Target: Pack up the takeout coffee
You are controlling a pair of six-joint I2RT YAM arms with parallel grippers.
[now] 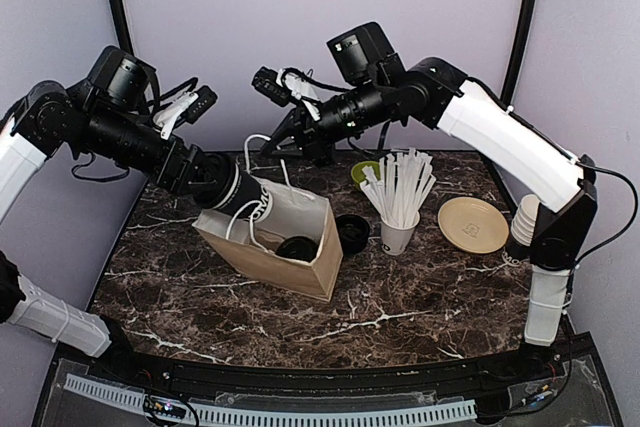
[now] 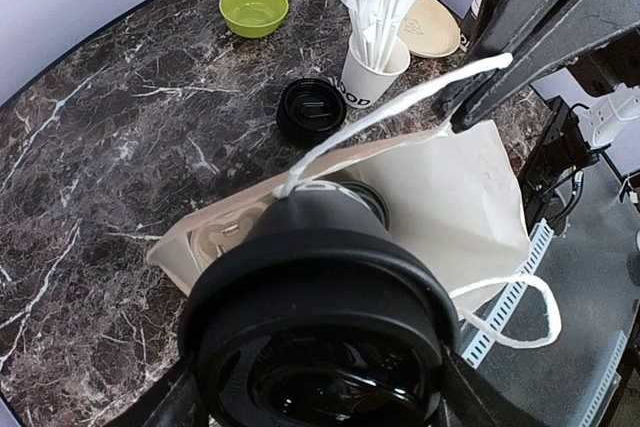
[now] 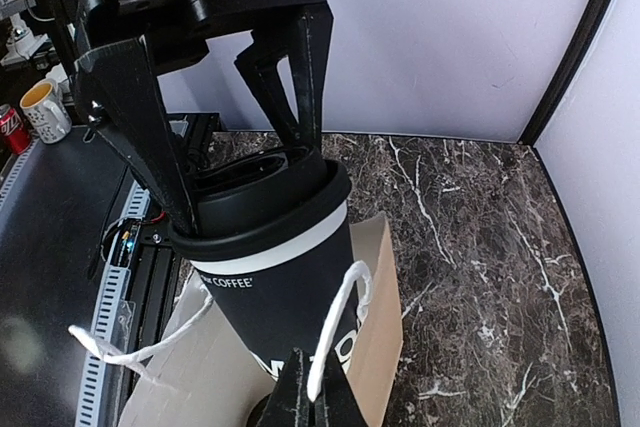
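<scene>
- Black lidded paper coffee cup (image 1: 250, 199), top view: tilted at the mouth of the brown paper bag (image 1: 300, 272), base first, lid end outside. Left pincer (image 1: 228, 189) is clamped on it near the lid. It's entering the bag, not seated.
- Right pincer (image 1: 272, 142) is pressed together on the white string handle (image 1: 250, 142), pulling that side up so the mouth gapes.
- Round black lid (image 1: 297, 247) shows low inside the bag. Probably one coffee already packed.
- On the dark marble desk (image 1: 420, 317): stack of loose black lids (image 1: 352, 230) just beside the bag, white cup of wrapped straws (image 1: 400, 227), lime-green bowl (image 1: 365, 172), tan round plate (image 1: 472, 224) and nested pale lidless cups (image 1: 524, 219). None of them blocks the drop.
- Left wrist view: the cup's lid fills the foreground with the bag mouth right beyond. The taut handle crosses above the cup and the other white handle loop (image 2: 530, 312) dangles free. Those are the likeliest snags.
- Right wrist view: the cup's base is down between the bag walls and the left pincer's fingers (image 3: 150, 147) straddle the lid rim.
- Left to do: lower the cup, release it, then let go of the handle.
</scene>
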